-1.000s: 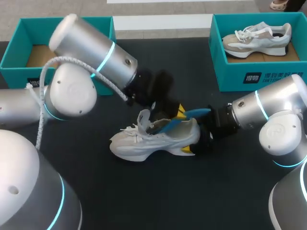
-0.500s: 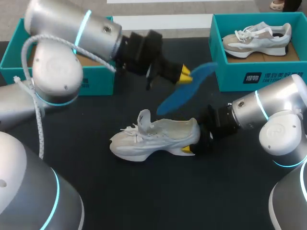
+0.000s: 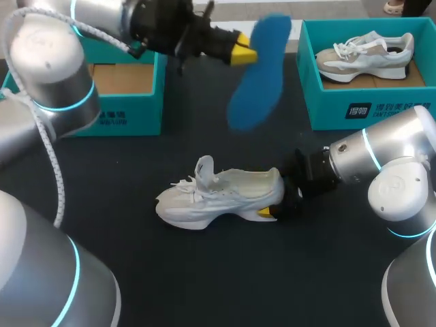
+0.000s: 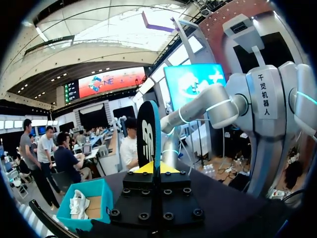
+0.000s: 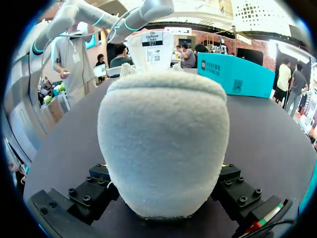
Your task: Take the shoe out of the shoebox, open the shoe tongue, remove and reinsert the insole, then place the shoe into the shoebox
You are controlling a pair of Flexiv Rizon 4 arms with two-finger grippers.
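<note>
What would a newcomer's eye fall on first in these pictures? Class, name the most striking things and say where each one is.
The blue insole stands out first: it hangs in the air above the dark table, pinched at one side by the left gripper. Below it a white sneaker sits on the table, its heel clamped in the right gripper.

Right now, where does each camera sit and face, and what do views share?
Head view: above and behind, facing down on the table; both arms show.
Left wrist view: on left wrist, facing along left gripper at the edge-on insole.
Right wrist view: on right wrist, facing the shoe heel in right gripper.
Shared: head view also shows insole, shoe.
</note>
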